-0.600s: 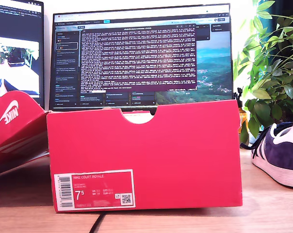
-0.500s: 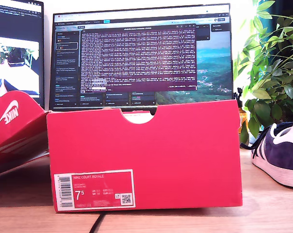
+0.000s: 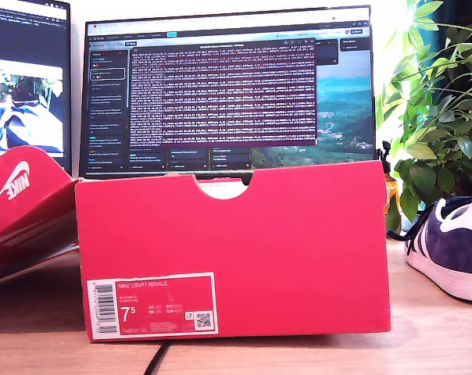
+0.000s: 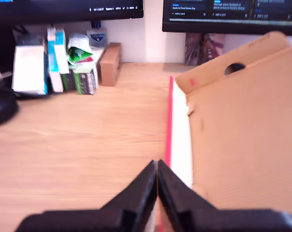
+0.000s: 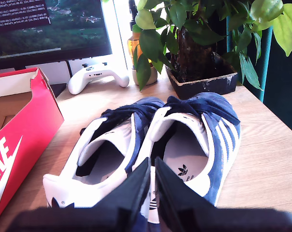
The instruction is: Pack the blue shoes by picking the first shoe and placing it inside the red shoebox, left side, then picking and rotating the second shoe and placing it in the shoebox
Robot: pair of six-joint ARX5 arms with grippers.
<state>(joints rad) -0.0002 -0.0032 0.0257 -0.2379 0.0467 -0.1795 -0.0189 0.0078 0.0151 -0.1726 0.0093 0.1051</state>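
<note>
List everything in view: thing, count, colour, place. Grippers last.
red shoebox: 1, red, centre of the exterior view, open
lid: 1, red with white swoosh, exterior view's left, propped aslant
blue shoes: 2, navy and white, side by side on the desk beside the box
monitors: 2, dark, behind the box
plant: 1, green, exterior view's right
game controller: 1, white, near the plant pot
small boxes: several, mixed colours, under a monitor
my first gripper: shut, beside the box
my second gripper: shut, above the shoes

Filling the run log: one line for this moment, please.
stage: pre-pick | blue shoes: side by side on desk, beside red shoebox | first hand: shut | second hand: shut, above shoes
</note>
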